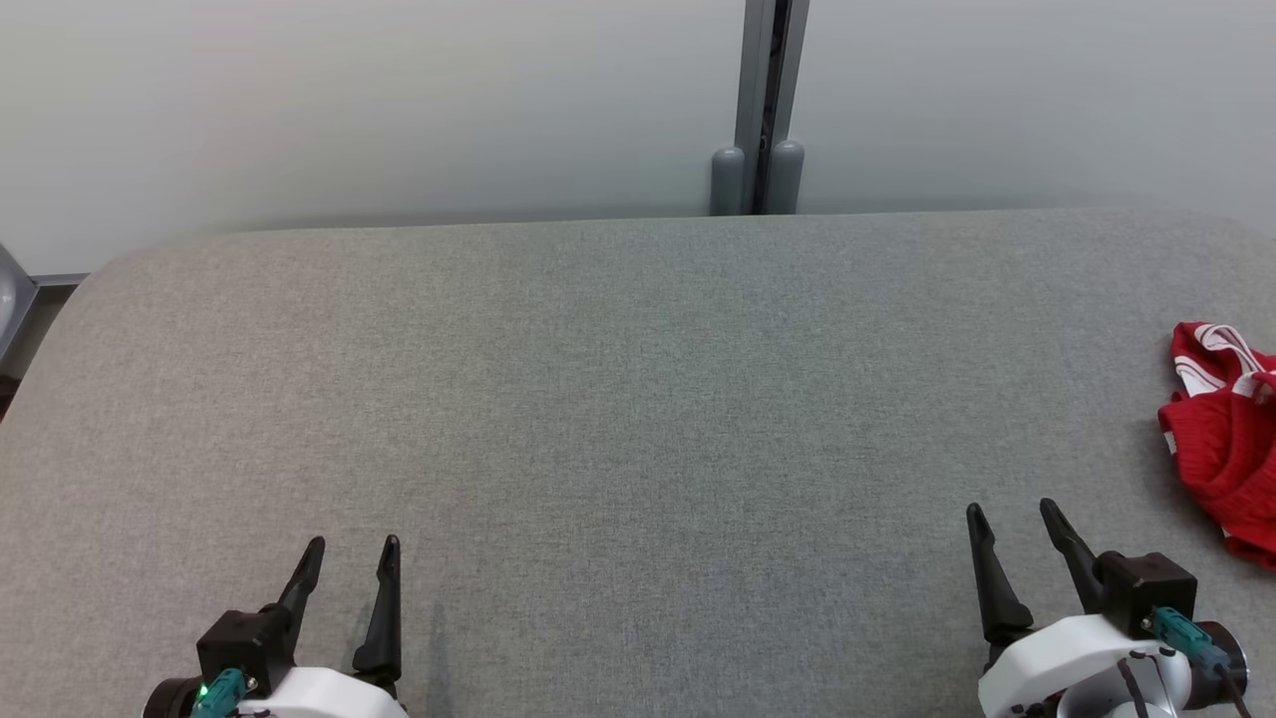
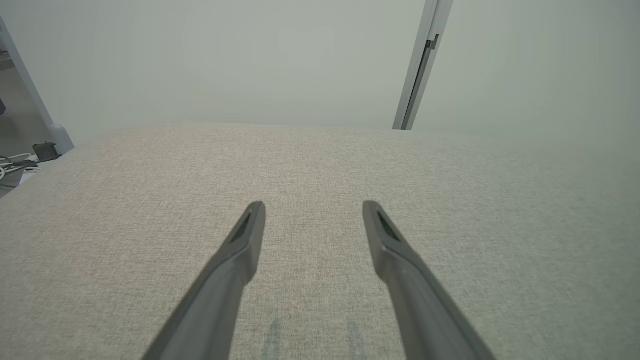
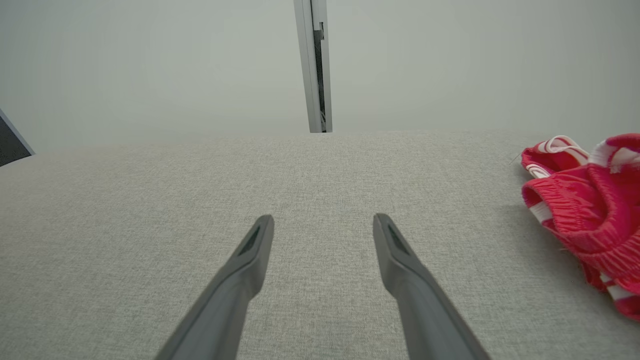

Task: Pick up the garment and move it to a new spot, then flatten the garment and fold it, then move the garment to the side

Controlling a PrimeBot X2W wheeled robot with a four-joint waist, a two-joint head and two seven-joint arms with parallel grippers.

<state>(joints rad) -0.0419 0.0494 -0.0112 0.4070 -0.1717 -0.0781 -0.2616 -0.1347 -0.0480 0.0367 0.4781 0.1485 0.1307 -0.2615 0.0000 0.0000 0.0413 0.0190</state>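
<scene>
Left end effector (image 1: 354, 543) and right end effector (image 1: 1012, 507) gape empty; garment (image 1: 1221, 439) lies crumpled far right on the surface (image 1: 638, 399); a shallow pinch might catch one layer.

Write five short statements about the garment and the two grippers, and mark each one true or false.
1. The red garment lies on the grey surface, to the robot's right. True.
2. The right gripper is shut on the garment. False: it is open and apart from the garment.
3. The left gripper is open, holding nothing. True.
4. The garment is folded flat. False: it lies bunched up.
5. The garment has white stripes. True.
</scene>
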